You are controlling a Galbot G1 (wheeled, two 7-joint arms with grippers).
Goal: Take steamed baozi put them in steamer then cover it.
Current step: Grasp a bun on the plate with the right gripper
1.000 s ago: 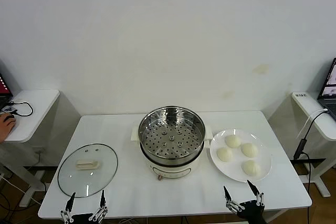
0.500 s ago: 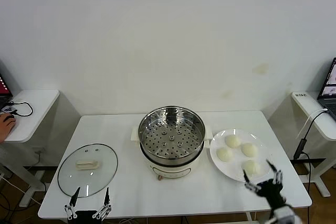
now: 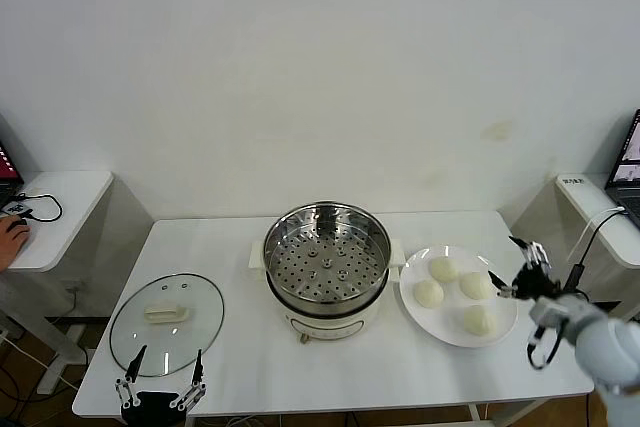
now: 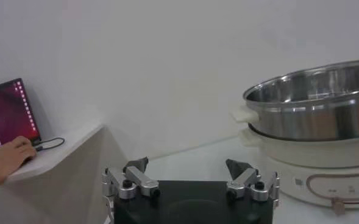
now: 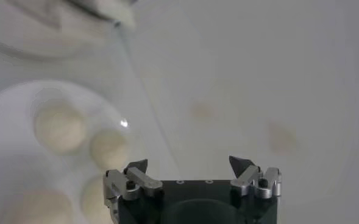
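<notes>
Several cream-white baozi [image 3: 443, 269] lie on a white plate [image 3: 451, 311] to the right of the steamer [image 3: 326, 265], whose perforated tray holds nothing. The glass cover [image 3: 166, 322] lies flat on the table at the left. My right gripper [image 3: 505, 261] hovers open by the plate's right rim, beside the nearest baozi [image 3: 475, 286], holding nothing. In the right wrist view its jaws [image 5: 189, 163] stand wide with the baozi [image 5: 109, 149] off to one side. My left gripper [image 3: 163, 369] is open at the table's front edge, just in front of the cover. The left wrist view shows it [image 4: 188, 164] empty, facing the wall, with the steamer [image 4: 313, 103] off to the right.
Side desks flank the white table [image 3: 240, 247]: the left one carries a laptop [image 4: 8, 112] and a person's hand [image 3: 12, 237], the right one a laptop [image 3: 626, 162] and a hanging cable [image 3: 580, 267]. A plain wall stands behind.
My right gripper rose from the table's front edge and swung right and farther back, to the plate's right rim. The left gripper barely shifted.
</notes>
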